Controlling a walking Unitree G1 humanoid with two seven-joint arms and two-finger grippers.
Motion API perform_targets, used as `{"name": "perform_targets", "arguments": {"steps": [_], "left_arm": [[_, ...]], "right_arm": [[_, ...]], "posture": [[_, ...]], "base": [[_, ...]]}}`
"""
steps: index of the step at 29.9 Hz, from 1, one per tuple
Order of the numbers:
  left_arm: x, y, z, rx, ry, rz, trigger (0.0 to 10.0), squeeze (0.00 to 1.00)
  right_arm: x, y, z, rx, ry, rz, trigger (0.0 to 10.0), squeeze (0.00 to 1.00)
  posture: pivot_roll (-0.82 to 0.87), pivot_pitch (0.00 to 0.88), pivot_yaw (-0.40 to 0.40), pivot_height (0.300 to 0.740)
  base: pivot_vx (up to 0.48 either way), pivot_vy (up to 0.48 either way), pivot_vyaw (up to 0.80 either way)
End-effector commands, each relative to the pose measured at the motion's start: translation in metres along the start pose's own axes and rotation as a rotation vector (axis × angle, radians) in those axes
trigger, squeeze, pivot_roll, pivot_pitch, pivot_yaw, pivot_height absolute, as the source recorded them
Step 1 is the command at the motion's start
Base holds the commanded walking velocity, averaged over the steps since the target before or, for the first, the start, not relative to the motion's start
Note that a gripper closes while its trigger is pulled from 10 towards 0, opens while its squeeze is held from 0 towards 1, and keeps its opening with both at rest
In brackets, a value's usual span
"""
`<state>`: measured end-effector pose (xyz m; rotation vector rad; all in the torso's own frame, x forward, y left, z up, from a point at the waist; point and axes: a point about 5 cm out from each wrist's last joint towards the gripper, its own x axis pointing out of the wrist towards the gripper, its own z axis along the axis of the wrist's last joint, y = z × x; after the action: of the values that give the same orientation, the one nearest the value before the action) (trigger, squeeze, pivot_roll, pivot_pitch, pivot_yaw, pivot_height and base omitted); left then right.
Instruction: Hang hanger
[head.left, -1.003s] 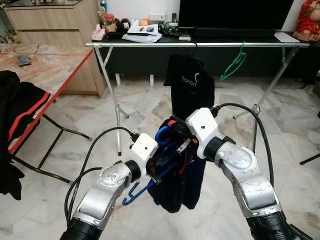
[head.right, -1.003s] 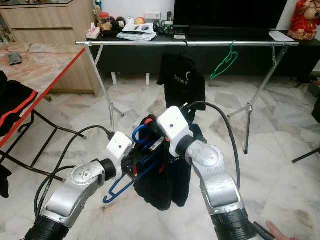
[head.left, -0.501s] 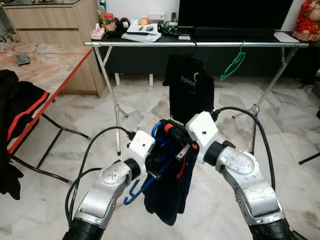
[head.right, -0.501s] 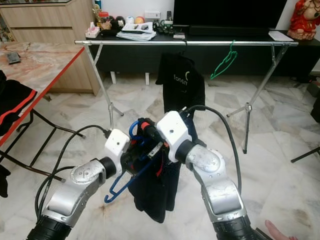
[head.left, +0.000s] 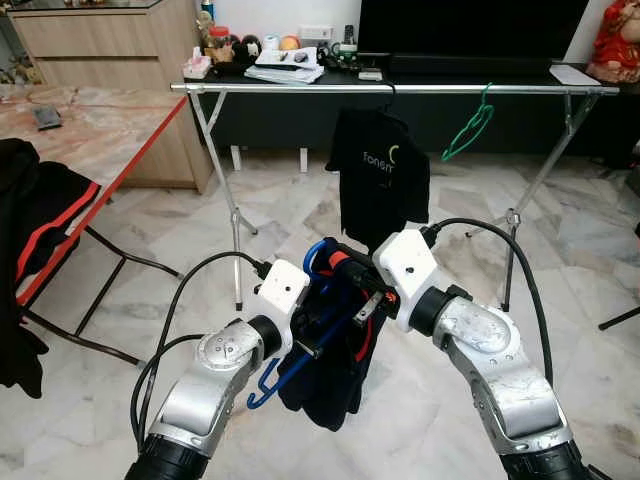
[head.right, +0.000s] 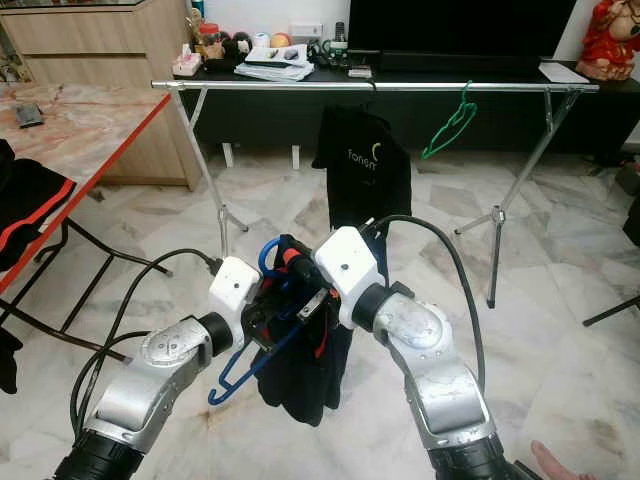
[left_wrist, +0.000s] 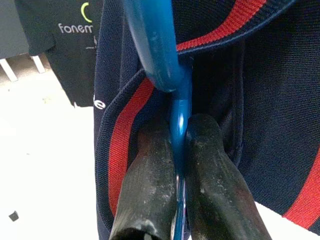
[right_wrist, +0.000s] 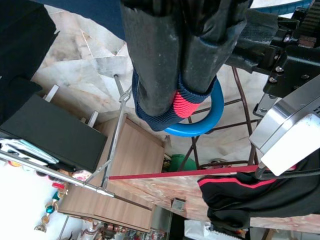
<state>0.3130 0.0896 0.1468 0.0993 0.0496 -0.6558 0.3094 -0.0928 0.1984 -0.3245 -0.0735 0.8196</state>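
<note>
Left gripper: both black fingers are pinched tight on the thin shaft of the blue hanger, just below its thick curved hook. Right gripper: its fingers are clamped together on the navy garment's red-and-navy ribbed collar band, with the blue hook looping just past the fingertips.

The hanger and garment are held between the two silver arms, in front of the robot and well short of the rail. The hanger's lower blue end sticks out below the left wrist. The garment hangs slack off the hanger, clear of the floor.

Ahead stands a metal clothes rail on splayed legs. On it hang a black T-shirt with pale lettering near the middle and an empty green hanger to its right, apart from each other. Bare rail shows on both sides of the shirt, the longer stretch to its left.

The floor is pale veined marble. On the left, a red-edged folding table carries dark clothing draped over its near edge. Behind the rail, a low dark cabinet holds papers and small items.
</note>
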Motion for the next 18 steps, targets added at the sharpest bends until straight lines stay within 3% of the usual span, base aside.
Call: {"name": "perform_targets", "arguments": {"steps": [1, 15, 16, 17, 18], "left_arm": [[0.001, 0.003, 0.016, 0.017, -0.067, 0.011, 10.0, 0.00], [0.001, 0.003, 0.015, 0.016, -0.067, 0.015, 10.0, 0.00], [0.001, 0.001, 0.016, 0.006, -0.076, 0.000, 10.0, 0.00], [0.001, 0.001, 0.016, 0.006, -0.076, 0.000, 10.0, 0.00], [0.001, -0.003, 0.017, -0.007, -0.085, -0.021, 10.0, 0.00]], "right_arm": [[0.001, 0.007, 0.005, -0.007, -0.018, 0.038, 10.0, 0.00], [0.000, 0.006, 0.004, -0.005, -0.013, 0.033, 10.0, 0.00], [0.000, -0.017, 0.007, 0.055, -0.040, -0.133, 10.0, 0.63], [0.000, -0.017, 0.007, 0.055, -0.040, -0.133, 10.0, 0.63], [-0.002, -0.042, 0.010, 0.142, -0.073, -0.327, 10.0, 0.55]], "posture": [[-0.05, 0.078, 0.005, 0.740], [-0.05, 0.078, 0.005, 0.740], [-0.05, 0.076, 0.004, 0.740], [-0.05, 0.076, 0.004, 0.740], [-0.05, 0.076, 0.004, 0.740]], "base": [[0.000, 0.000, 0.00], [0.000, 0.000, 0.00], [0.000, 0.000, 0.00], [0.000, 0.000, 0.00], [0.000, 0.000, 0.00]]}}
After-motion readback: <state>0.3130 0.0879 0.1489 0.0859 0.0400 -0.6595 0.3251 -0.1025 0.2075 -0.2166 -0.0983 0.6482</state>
